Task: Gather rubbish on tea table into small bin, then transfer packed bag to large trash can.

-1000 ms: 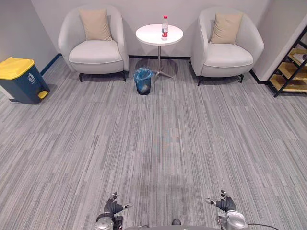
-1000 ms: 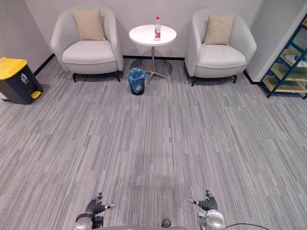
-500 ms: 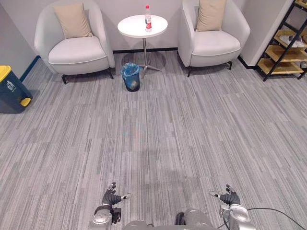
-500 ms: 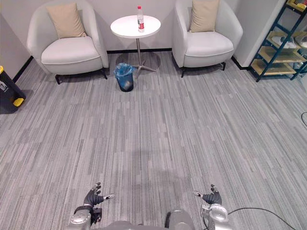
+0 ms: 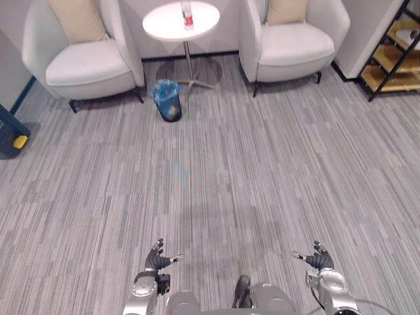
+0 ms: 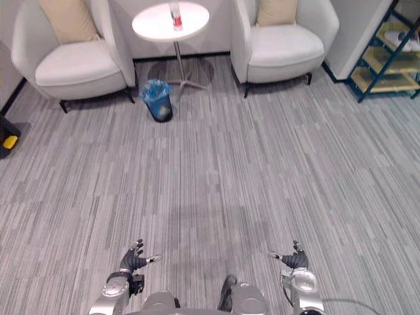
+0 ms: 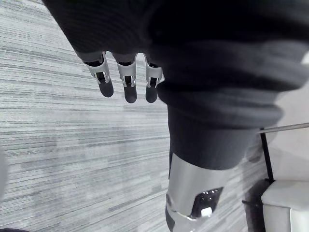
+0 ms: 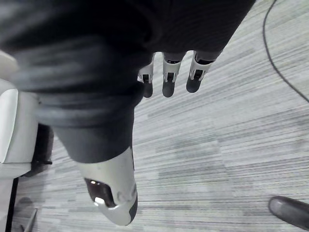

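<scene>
A round white tea table stands far ahead between two armchairs, with a clear bottle with a red label upright on it. Beside its stem sits a small bin lined with a blue bag. A corner of the large blue trash can with a yellow pedal shows at the far left. My left hand and right hand hang low over the carpet, far from the table, fingers relaxed and holding nothing. The wrist views show straight fingers and fingers over carpet.
Two pale armchairs with tan cushions, one left and one right, flank the table. A dark shelf rack stands at the far right. Grey striped carpet stretches between me and the table.
The whole picture has shifted: the table, bin and chairs sit higher and nearer the top edge, and the large can has slid mostly out at the left. Both hands stay open and low.
</scene>
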Controlling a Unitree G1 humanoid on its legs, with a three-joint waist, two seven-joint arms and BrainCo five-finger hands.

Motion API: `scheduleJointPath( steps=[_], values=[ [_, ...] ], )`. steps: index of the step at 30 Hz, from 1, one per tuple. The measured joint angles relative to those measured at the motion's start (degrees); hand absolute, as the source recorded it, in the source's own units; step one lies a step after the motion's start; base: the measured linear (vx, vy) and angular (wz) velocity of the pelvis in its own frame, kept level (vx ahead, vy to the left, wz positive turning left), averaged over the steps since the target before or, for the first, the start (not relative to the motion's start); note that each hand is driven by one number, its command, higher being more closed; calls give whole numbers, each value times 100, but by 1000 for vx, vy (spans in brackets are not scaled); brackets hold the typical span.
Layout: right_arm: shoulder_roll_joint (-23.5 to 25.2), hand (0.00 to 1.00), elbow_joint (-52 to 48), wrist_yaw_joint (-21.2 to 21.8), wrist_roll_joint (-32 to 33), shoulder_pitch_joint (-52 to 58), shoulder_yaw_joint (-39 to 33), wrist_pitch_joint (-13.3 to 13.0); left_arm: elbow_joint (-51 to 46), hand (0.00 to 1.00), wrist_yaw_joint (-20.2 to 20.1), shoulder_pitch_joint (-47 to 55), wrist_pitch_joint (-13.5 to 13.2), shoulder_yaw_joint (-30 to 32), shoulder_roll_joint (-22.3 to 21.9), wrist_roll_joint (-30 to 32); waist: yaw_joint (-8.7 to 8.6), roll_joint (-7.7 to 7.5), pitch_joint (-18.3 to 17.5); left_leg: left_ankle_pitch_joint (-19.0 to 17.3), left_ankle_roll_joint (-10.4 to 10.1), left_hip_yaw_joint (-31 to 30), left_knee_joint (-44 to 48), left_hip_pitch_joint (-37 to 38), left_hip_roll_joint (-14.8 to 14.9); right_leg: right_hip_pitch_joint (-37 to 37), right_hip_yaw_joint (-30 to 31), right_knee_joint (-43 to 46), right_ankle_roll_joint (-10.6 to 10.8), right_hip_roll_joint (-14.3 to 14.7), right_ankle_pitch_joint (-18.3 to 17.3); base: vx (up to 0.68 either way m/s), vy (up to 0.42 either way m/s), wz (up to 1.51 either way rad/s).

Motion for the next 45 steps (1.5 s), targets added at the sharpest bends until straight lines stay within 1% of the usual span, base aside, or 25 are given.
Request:
scheduleJointPath(
  steps=[3,5,6,7,8,10,12,15,16,18,22,23,25,26,27,29,32,33,35,36,38,41,43,44,45],
  values=[
    [60,0,-4,0,78,-57,-172,-6,-54,0,5,-109,3,12,-44,2,152,-38,97,23,2,133,-1694,-385,-566,230,65,-150,40,-228,12,274,99,-14],
    [98,0,-3,-4,80,-93,-277,-7,-108,0,5,-110,1,12,-63,3,157,-68,123,275,-8,93,-2895,-447,-932,349,81,-217,261,-379,-73,303,173,-7],
    [70,0,-2,-13,111,-96,-300,-8,-113,0,9,-90,-2,12,-96,3,160,24,101,768,-2,-29,-3882,-392,-1098,441,110,-237,432,-375,-174,392,264,-16],
    [59,0,14,-39,135,-104,-280,-5,-86,0,23,-63,2,26,-121,2,195,144,129,1548,231,-231,-4251,-330,-1151,568,218,-235,659,-275,-330,347,248,-25],
    [119,0,18,-58,138,-118,-228,-2,-77,0,28,-47,5,60,-125,2,230,128,103,1841,520,-327,-4173,-294,-1211,657,304,-216,779,-328,-436,372,224,-22],
    [219,0,21,-97,131,-116,-99,-7,-58,0,21,-97,5,66,-112,3,307,-249,77,1409,693,-245,-3727,-470,-1492,685,334,-102,941,-670,-636,398,162,-3],
    [211,0,62,-99,113,-183,-101,-6,94,0,10,-189,23,34,-164,2,310,-324,109,1020,796,-168,-3451,-479,-1632,372,678,715,1069,-947,-744,407,175,-3],
    [236,0,154,-80,57,-243,65,-6,202,0,17,-156,64,-15,-75,-2,289,-366,118,689,931,-57,-3617,177,-1869,-583,1279,3401,1423,-1447,-569,480,198,-7],
    [267,0,263,-64,55,-244,82,0,203,0,24,-128,64,-18,-2,-3,270,-346,124,562,979,-77,-3689,532,-1908,-851,1250,4183,1358,-1496,-607,531,124,4],
    [285,0,298,8,52,-241,204,1,201,0,41,-86,55,-16,108,-7,167,-310,125,511,1002,-133,-3970,1066,-1901,-1221,1088,4531,1111,-1436,-750,383,29,19],
    [249,0,299,22,54,-281,251,0,203,0,129,-170,52,3,144,-60,109,-138,173,526,953,-219,-4424,1639,-1656,-2101,738,3143,891,-1053,-835,414,-66,15],
    [197,0,303,21,56,-319,250,3,239,0,137,-227,49,6,133,-120,34,-81,208,526,802,-363,-4614,1853,-1508,-2308,773,1868,886,-829,-461,379,-155,41],
    [200,0,303,20,56,-312,249,3,262,0,132,-244,45,1,154,-119,-47,-152,195,482,602,-422,-4712,1986,-1497,-2282,888,905,901,-743,140,350,-171,47],
    [199,0,302,20,56,-285,246,3,287,0,135,-248,44,4,162,-120,-65,-256,192,381,430,-476,-4765,2133,-1524,-2266,1019,444,873,-749,843,530,-316,44],
    [136,0,325,17,56,-225,227,12,417,0,138,-268,50,9,95,-119,-89,-218,191,239,216,-572,-4821,2358,-1394,-2242,1063,713,559,-700,1435,530,-323,32],
    [136,0,263,17,57,-239,220,2,462,0,131,-240,46,8,64,-117,-91,-126,132,217,168,-583,-4648,2303,-1218,-2327,991,1001,474,-570,963,367,-247,14],
    [192,0,244,19,59,-105,230,2,464,0,124,-233,49,110,-31,-117,-96,2,133,375,-241,-829,-2063,1331,-655,-1767,709,867,301,-236,569,407,-298,22],
    [203,0,144,14,66,5,257,-1,418,0,112,-154,50,110,-85,-117,-22,53,158,428,-307,-815,-754,882,-313,-1317,702,690,199,-35,456,474,-251,-6],
    [262,0,-14,7,82,122,255,-17,332,0,107,-38,53,108,-123,-119,53,-2,177,353,-210,-657,244,424,-106,-746,716,462,81,76,327,374,-178,-16],
    [266,0,-14,0,112,124,239,-27,322,0,106,-24,54,99,-138,-120,94,-104,194,322,-159,-514,244,120,-147,-495,764,248,80,75,287,336,-129,-15],
    [244,0,-11,2,135,65,174,-34,230,0,110,-33,55,114,-151,-130,182,-81,178,269,-73,-307,-419,-285,-274,-231,840,14,148,74,334,356,-80,-20],
    [256,0,3,-4,135,-106,-16,-33,213,0,113,-52,56,125,-164,-136,297,-105,218,355,-109,-173,-2650,-395,-840,47,1018,-179,212,-72,299,401,79,-33],
    [245,0,12,-6,134,-174,-104,-38,197,0,113,-55,56,127,-190,-135,320,-93,244,857,-78,-204,-4080,-312,-1152,315,1104,-367,379,-162,191,403,160,-24],
    [198,0,26,-8,134,-184,-112,-48,196,0,114,-45,53,127,-237,-135,339,26,243,1162,-121,-210,-4728,-218,-1173,496,1188,-420,523,-125,58,432,239,-37],
    [171,0,86,-7,134,-196,-62,-53,225,0,115,-9,54,130,-258,-135,396,127,243,1573,109,-242,-4772,-175,-1135,646,1343,-390,654,-84,-167,440,267,-43]
  ],
)
